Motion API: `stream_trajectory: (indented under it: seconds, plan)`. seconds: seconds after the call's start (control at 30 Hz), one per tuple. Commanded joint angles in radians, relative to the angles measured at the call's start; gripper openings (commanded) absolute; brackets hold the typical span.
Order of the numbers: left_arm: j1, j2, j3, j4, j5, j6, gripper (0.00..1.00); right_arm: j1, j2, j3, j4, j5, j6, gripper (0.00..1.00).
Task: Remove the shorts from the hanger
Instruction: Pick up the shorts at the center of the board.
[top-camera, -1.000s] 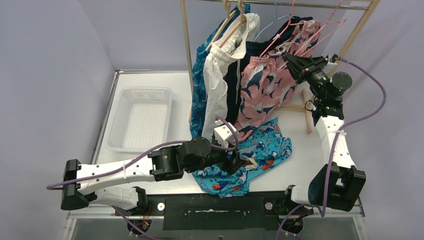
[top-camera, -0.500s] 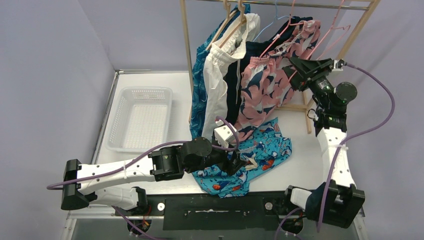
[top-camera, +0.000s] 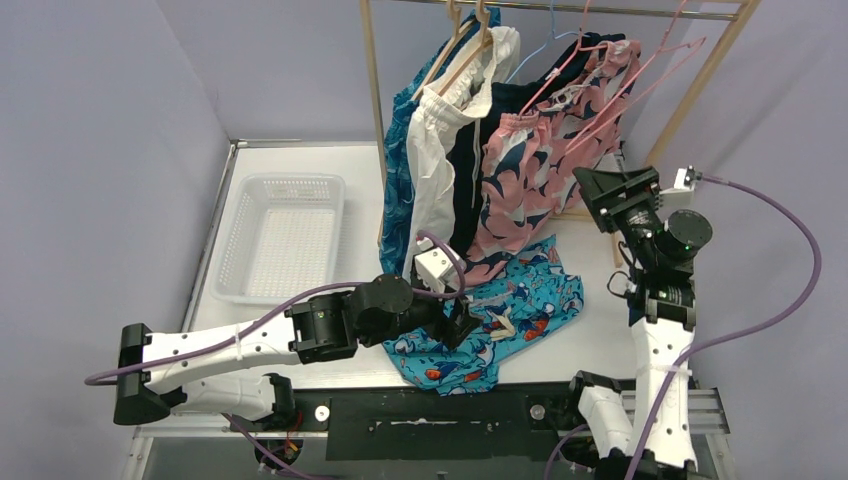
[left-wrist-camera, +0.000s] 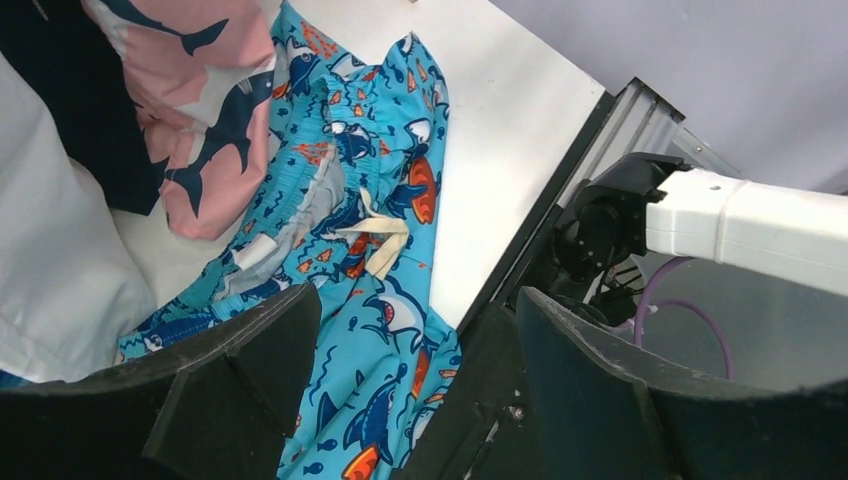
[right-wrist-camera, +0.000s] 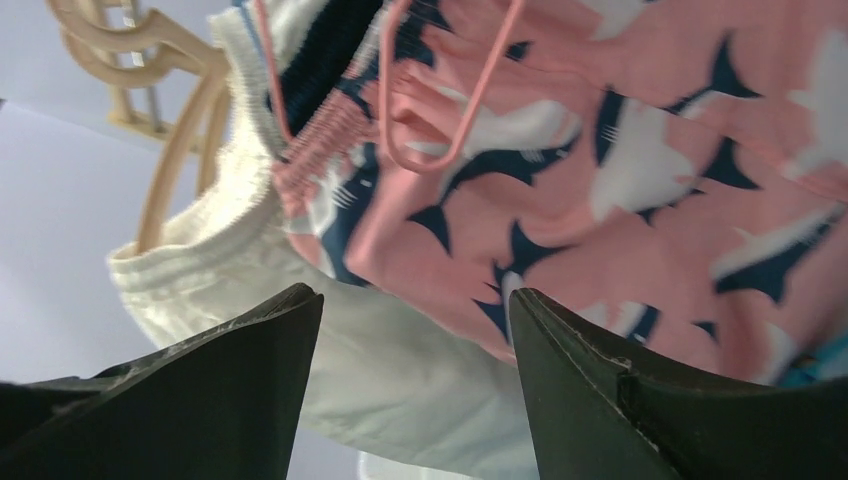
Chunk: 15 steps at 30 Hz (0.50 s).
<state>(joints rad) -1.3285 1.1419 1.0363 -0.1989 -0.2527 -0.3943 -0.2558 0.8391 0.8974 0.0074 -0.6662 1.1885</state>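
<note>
Left: your left gripper (top-camera: 468, 325) spread wide, empty, well above teal shorts (top-camera: 520, 300) | Teal shorts: off hanger, lying on bench (top-camera: 600, 320) by its near edge | Right: your right gripper (top-camera: 600, 195) spread, empty, near pink shorts (top-camera: 525, 180), not touching | Rack (top-camera: 372, 80): pink shorts, navy pair (top-camera: 468, 160), white pair (top-camera: 432, 190), leaf-print pair (top-camera: 398, 190) hang side by side

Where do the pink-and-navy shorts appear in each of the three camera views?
Top external: the pink-and-navy shorts hang right of centre, in the upper half.
Left wrist: only their lower part shows, in the top-left corner.
Right wrist: they fill the centre and right, on a pink hanger.
Shared landmark: the white shorts, close by in every view.
</note>
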Motion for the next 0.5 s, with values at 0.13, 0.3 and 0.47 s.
stream_trajectory:
  seconds: [0.13,0.3,0.47]
  plan:
    - [0.016,-0.004,-0.044,-0.030,-0.053,-0.042,0.72,-0.005,-0.220,-0.195,-0.506,0.180,-0.294,0.70]
    - [0.040,0.069,-0.073,0.021,-0.007,-0.061,0.76,-0.005,-0.383,-0.412,-0.626,0.147,-0.237,0.69]
    - [0.061,0.226,-0.034,0.123,0.040,-0.003,0.80,-0.005,-0.555,-0.551,-0.653,0.148,-0.093,0.66]
